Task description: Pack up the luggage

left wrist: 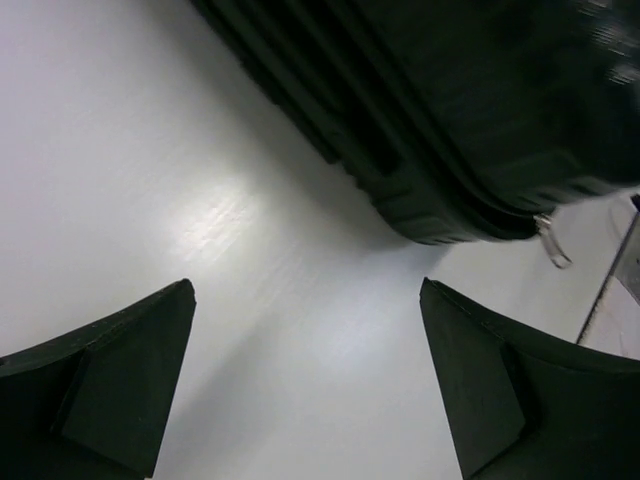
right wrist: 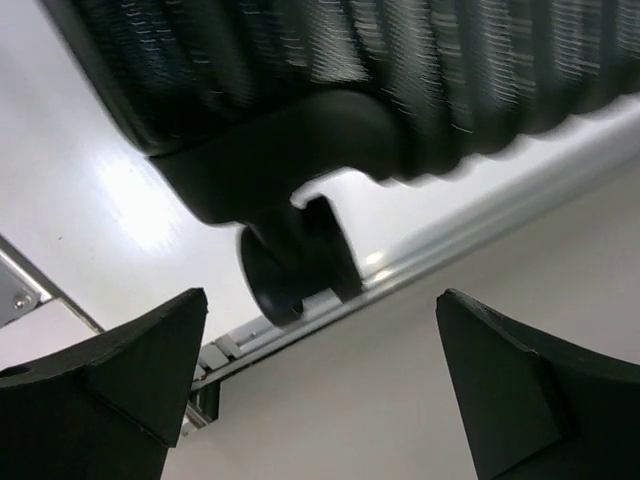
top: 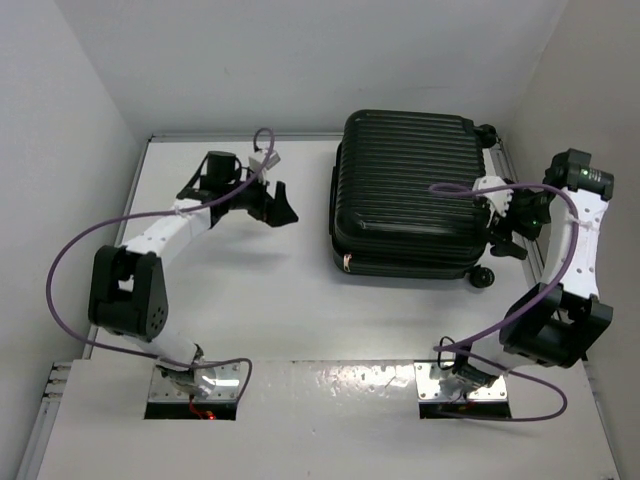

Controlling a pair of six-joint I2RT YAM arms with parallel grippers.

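Luggage (top: 410, 190) flat at tabletop's far right; right gripper (top: 508, 235) nearer, beside wheels, fingers wide, empty; left gripper (top: 275, 205) wide, apart

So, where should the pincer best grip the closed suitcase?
Probably the small metal zipper tab at the near left corner of the suitcase, coming from the left with the left pincer. The ribbed shell lies flat and looks too broad for the jaws; the tab sticks out.
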